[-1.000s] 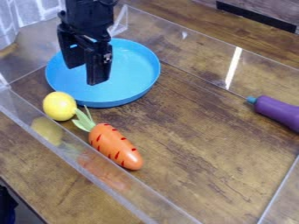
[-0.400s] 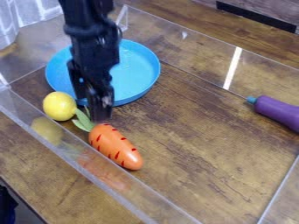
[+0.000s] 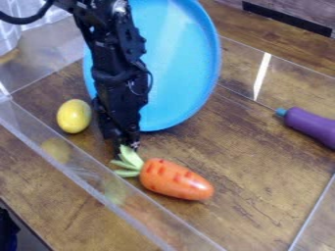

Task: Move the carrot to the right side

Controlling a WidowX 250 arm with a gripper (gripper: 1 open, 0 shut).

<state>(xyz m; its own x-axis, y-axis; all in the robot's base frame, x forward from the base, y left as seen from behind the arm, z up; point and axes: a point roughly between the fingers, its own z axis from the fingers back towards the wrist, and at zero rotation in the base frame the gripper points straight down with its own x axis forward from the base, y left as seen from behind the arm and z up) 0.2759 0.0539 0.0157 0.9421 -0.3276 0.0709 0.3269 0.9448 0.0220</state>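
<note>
The orange carrot (image 3: pixel 177 180) lies on the wooden table at front centre, its light green leafy top (image 3: pixel 127 159) pointing left. My gripper (image 3: pixel 121 135) points straight down, with its dark fingertips just above and touching or nearly touching that leafy top. The fingers stand close together, and the gap between them does not show clearly. Nothing is visibly lifted.
A blue plate (image 3: pixel 183 59) stands tipped up right behind the gripper, its face towards the camera. A yellow lemon (image 3: pixel 74 116) lies to the left of the gripper. A purple eggplant (image 3: pixel 311 124) lies at the right edge. Clear low walls (image 3: pixel 53 147) border the table.
The gripper came down and right, from over the plate to the carrot's leafy end. The plate has tipped up from lying flat. The carrot has slid right and turned, and the lemon has shifted slightly.
</note>
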